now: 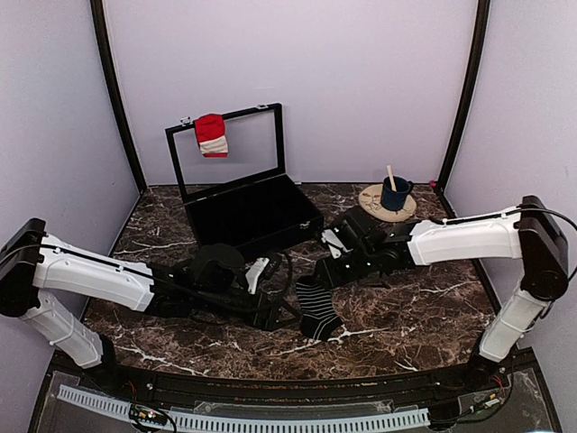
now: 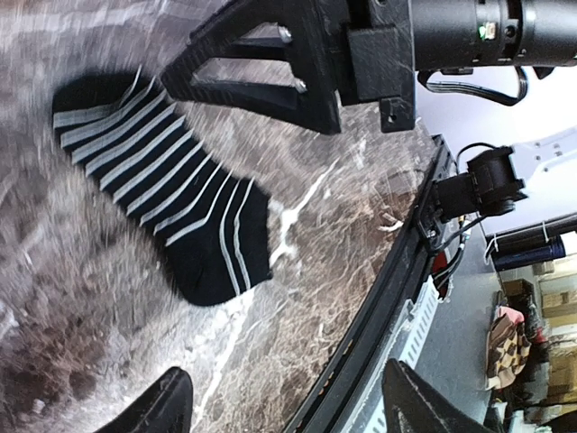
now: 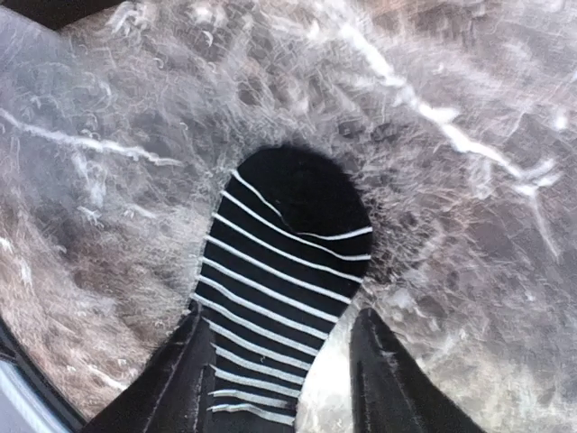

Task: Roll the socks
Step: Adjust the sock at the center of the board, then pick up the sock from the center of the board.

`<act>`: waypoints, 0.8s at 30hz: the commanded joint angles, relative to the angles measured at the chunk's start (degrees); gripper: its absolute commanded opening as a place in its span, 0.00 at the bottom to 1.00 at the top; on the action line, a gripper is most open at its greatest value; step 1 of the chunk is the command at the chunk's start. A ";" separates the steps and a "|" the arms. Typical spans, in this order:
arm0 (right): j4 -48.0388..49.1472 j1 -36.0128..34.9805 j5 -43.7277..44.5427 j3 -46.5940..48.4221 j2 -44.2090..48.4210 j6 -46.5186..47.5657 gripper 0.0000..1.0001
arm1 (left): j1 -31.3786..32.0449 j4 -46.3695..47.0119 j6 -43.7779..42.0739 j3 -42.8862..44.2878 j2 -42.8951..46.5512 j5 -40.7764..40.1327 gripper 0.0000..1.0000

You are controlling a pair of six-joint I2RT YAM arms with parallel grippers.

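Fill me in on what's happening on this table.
Two robot arms are working on a black striped sock that lies flat on the marble table. The right gripper sits low over one end of it, jaws apart on either side, not pinching it. The left gripper is open beside the sock and holds nothing. No roll has been started. A red and white sock hangs on the open lid of the black case at the back.

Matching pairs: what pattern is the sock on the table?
The sock is black with thin white stripes; left wrist view.
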State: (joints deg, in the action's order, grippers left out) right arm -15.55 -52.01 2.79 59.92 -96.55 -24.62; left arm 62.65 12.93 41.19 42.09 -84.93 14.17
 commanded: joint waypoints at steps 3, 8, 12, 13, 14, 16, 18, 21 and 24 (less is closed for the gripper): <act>2.45 -0.99 7.20 -5.37 12.79 1.44 0.94 | 2.15 -4.83 -17.10 2.36 10.37 -9.09 0.79; 10.13 -0.99 18.43 -9.61 21.31 0.69 1.00 | 2.25 -8.56 -30.29 8.85 16.19 -19.38 0.99; 15.36 -0.86 34.65 -10.02 25.04 -1.99 1.00 | 1.71 -3.47 -33.27 10.22 18.46 -27.37 0.99; 15.69 -0.63 37.43 -9.35 25.12 -2.59 1.00 | 1.32 -2.41 -34.17 10.10 18.63 -27.73 0.99; 15.68 -0.12 38.59 -8.17 24.82 -2.50 1.00 | 0.57 -1.66 -36.35 10.01 18.48 -26.27 0.99; 16.24 1.27 37.83 -5.85 23.07 -1.16 1.00 | -1.44 -3.90 -39.05 11.34 16.81 -23.58 0.98; 15.99 2.57 35.16 -3.40 20.50 1.03 1.00 | -2.35 -8.78 -40.49 13.49 14.60 -22.55 0.94; 9.32 3.68 32.51 4.04 15.48 2.55 0.99 | -2.54 -13.71 -42.70 14.13 12.05 -17.15 0.88; 6.85 3.86 31.64 5.73 13.84 2.92 0.93 | -2.62 -16.69 -42.37 13.47 9.54 -13.41 0.86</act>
State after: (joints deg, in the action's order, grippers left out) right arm -5.32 -48.66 34.87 62.33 -80.86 -23.31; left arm 59.99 3.55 1.67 55.31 -73.23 -5.13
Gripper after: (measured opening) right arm 0.967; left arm 0.869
